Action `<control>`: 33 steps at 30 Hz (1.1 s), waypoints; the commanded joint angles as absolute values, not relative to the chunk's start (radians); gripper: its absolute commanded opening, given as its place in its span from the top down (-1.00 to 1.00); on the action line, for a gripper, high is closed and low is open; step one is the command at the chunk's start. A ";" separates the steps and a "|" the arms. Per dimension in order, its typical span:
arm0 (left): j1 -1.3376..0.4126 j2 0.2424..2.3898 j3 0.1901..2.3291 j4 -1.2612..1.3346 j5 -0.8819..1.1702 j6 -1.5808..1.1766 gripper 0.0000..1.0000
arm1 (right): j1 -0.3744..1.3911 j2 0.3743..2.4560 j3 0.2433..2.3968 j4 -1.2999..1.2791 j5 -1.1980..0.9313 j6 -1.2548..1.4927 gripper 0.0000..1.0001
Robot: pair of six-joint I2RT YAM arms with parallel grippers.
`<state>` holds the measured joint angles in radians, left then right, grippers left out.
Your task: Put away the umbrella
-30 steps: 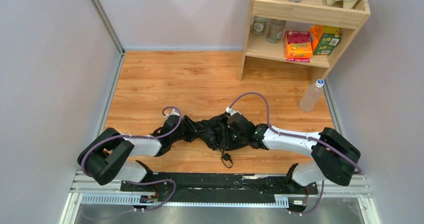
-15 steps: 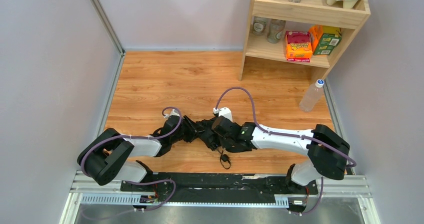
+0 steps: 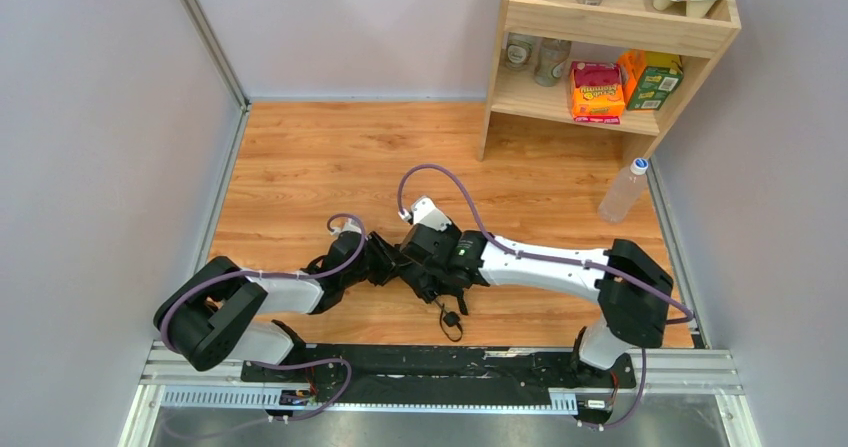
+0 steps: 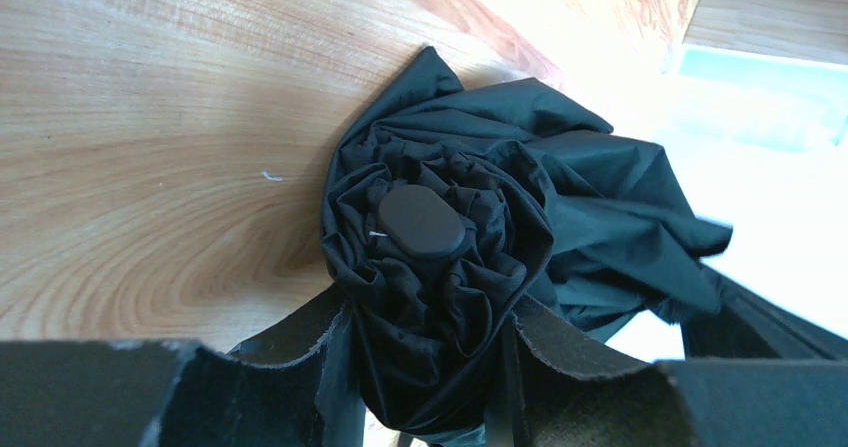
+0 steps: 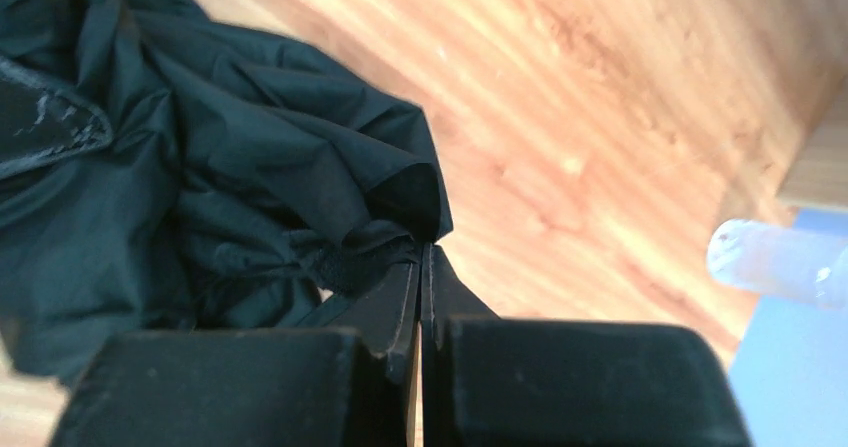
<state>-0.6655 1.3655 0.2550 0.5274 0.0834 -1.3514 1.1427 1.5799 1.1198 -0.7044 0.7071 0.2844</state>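
Note:
The black fabric umbrella [image 3: 432, 289] lies bunched on the wooden floor between both arms. Its wrist strap [image 3: 452, 317] trails toward the near edge. My left gripper [image 3: 385, 264] is shut around the umbrella's gathered end. In the left wrist view the fabric bundle [image 4: 440, 267] fills the gap between my fingers [image 4: 285, 352], with the oval end cap [image 4: 420, 220] facing the camera. My right gripper [image 3: 420, 272] is shut, pinching a fold of the fabric [image 5: 250, 157] at its tips [image 5: 420, 277]. The shaft and handle are hidden.
A wooden shelf [image 3: 600, 67] with food boxes and cups stands at the back right. A clear plastic bottle [image 3: 623, 189] stands on the floor beside it and also shows in the right wrist view [image 5: 775, 262]. Grey walls close both sides.
My right arm has swung left, lifting its pinched fabric. The left arm has held still.

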 commanded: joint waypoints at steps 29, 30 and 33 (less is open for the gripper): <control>-0.692 1.374 0.202 0.414 0.032 -1.284 1.00 | 0.561 1.632 1.012 0.386 -0.600 1.289 1.00; -0.692 1.374 0.204 0.414 0.034 -1.284 1.00 | 0.558 1.626 1.025 0.323 -0.563 1.216 1.00; -0.692 1.379 0.206 0.417 0.038 -1.285 1.00 | 0.546 1.623 1.026 0.305 -0.497 1.150 1.00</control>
<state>-0.6743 1.3499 0.2310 0.5579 0.0505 -1.3560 0.5739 1.6905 0.9577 0.2794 -0.6098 1.2610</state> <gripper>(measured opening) 0.434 0.004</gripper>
